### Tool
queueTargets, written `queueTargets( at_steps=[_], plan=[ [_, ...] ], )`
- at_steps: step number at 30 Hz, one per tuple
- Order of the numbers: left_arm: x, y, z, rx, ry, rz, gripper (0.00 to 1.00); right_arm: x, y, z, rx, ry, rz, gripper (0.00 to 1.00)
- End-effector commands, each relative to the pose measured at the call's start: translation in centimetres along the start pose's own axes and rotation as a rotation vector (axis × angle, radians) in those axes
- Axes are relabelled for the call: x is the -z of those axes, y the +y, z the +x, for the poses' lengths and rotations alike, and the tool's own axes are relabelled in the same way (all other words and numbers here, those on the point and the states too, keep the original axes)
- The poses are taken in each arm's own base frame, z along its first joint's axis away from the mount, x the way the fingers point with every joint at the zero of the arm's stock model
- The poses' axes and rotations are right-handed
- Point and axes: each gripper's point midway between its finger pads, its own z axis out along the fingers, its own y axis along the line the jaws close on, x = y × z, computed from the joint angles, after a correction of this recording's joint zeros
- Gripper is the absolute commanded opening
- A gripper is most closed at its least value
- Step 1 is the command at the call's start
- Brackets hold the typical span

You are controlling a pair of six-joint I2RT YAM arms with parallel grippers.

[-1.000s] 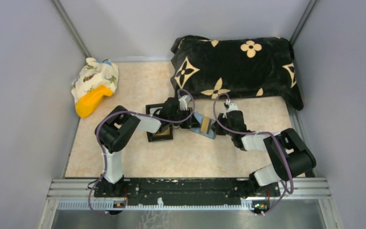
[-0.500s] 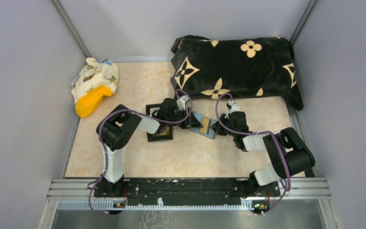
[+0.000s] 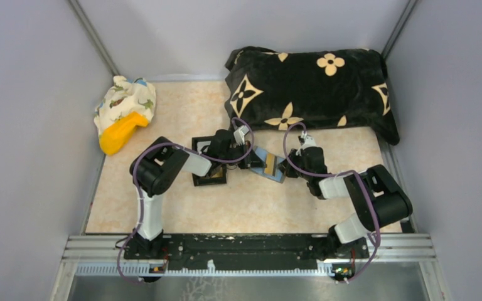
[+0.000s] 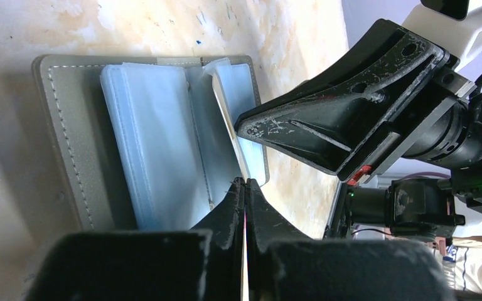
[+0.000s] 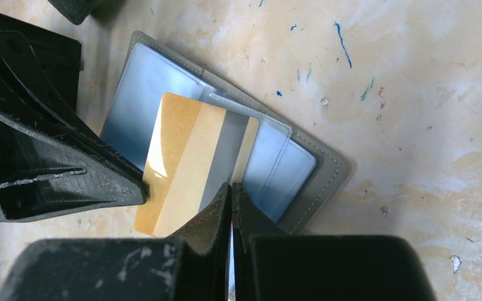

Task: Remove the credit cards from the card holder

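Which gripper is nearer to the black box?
Left. The left gripper is at the edge of the card holder that faces the black box; the right gripper is at its opposite side.

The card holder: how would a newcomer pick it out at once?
Start at the big black flower-patterned cushion at the back. Just in front of it lies a flat grey card holder, opened to pale-blue sleeves. Unlike the black square box to its left, a gold card sticks out of it.
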Motion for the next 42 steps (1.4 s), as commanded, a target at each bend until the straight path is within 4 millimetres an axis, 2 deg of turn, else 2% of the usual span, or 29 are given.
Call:
queueTargets(
  at_steps=[1, 15, 22, 24, 27, 28, 32, 36, 42],
  plan=[
    [-0.1, 1.4, 1.2, 0.024, 0.038, -0.026, 0.00, 0.2, -1.6, 2.1, -0.013, 0.060, 0.051, 0.00],
    [2.7, 0.1, -2.8, -0.118, -0.072, -0.184, 0.00, 0.4, -1.3, 1.3, -0.010, 0.035, 0.047, 0.00],
    [3.5, -0.6, -3.7, -0.143, -0.092, -0.191, 0.00, 0.4, -1.2, 1.3, -0.009, 0.034, 0.045, 0.00],
    [3.4, -0.1, -3.9, -0.157, -0.083, -0.216, 0.00, 0.4, -1.2, 1.2, -0.008, 0.033, 0.042, 0.00],
    [2.6, 1.3, -2.9, -0.131, -0.031, -0.233, 0.00, 0.2, -1.1, 1.2, -0.008, 0.036, 0.036, 0.00],
    [2.4, 1.2, -2.7, -0.124, -0.030, -0.215, 0.00, 0.2, -1.0, 1.1, -0.006, 0.034, 0.035, 0.00],
    [3.1, -0.3, -3.2, -0.123, -0.083, -0.158, 0.00, 0.4, -1.2, 1.0, 0.002, 0.030, 0.044, 0.00],
    [4.8, -1.4, -5.0, -0.187, -0.154, -0.188, 0.00, 0.4, -0.9, 0.9, 0.006, 0.024, 0.027, 0.00],
    [6.5, -3.0, -6.3, -0.229, -0.227, -0.147, 0.00, 0.6, 1.1, -0.5, 0.018, -0.028, -0.066, 0.00]
  ],
)
